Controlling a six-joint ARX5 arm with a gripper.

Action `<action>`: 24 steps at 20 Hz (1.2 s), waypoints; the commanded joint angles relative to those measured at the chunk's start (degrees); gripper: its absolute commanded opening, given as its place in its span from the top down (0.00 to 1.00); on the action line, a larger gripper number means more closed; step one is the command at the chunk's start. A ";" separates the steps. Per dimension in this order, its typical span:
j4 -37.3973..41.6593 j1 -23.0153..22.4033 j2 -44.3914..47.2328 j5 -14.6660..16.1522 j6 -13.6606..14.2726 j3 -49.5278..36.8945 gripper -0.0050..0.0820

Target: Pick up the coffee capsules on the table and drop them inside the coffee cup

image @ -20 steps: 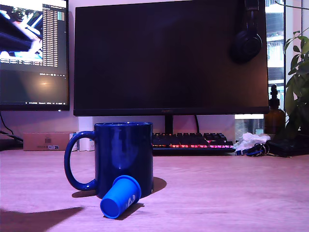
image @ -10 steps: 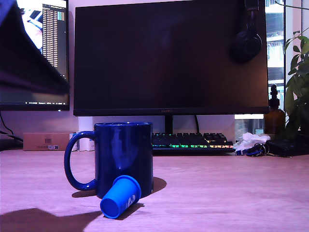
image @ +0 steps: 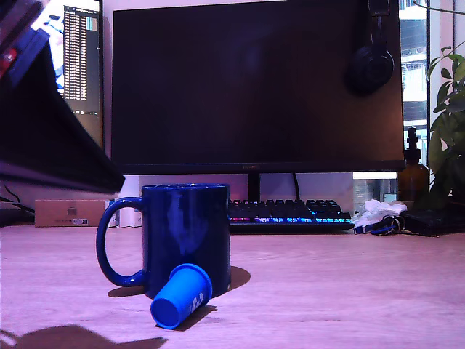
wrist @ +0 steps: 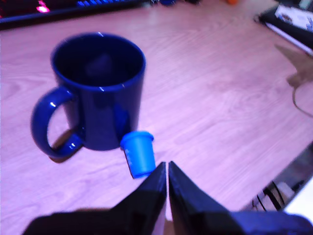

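My end effector (wrist: pixel 167 169) hangs above the wooden surface (wrist: pixel 220 107) with its two dark fingers (wrist: pixel 155 188) pressed together at the tips, holding nothing. In the wrist view those tips sit just beside the blue coffee capsule (wrist: pixel 138 152), which lies tipped on its side on the surface, its wider rimmed end close against the base of the coffee cup (wrist: pixel 100 93). The cup stands upright, glossy dark blue, its handle (wrist: pixel 49 129) curving out to one side; its inside is too dark for me to tell what it holds. In the exterior view the cup (image: pixel 185 236) stands with its handle toward that view's left, and the capsule (image: pixel 182 296) leans in front of it with a white mark on its side and its narrow end toward the camera. A dark, blurred part of my arm (image: pixel 43 131) fills the upper left of the exterior view. Behind the cup are a large dark monitor (image: pixel 254 87), a lit keyboard (image: pixel 290 214), and a plant (image: pixel 447 123) at that view's right.
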 commanded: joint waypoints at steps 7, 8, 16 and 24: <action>0.72 -0.04 -0.09 0.68 -4.07 -1.42 0.77; 0.70 0.04 -0.09 1.77 -4.90 -1.42 0.53; -0.15 8.17 1.22 14.82 -4.98 -1.40 0.28; 1.42 12.02 8.52 17.35 -2.51 0.63 0.29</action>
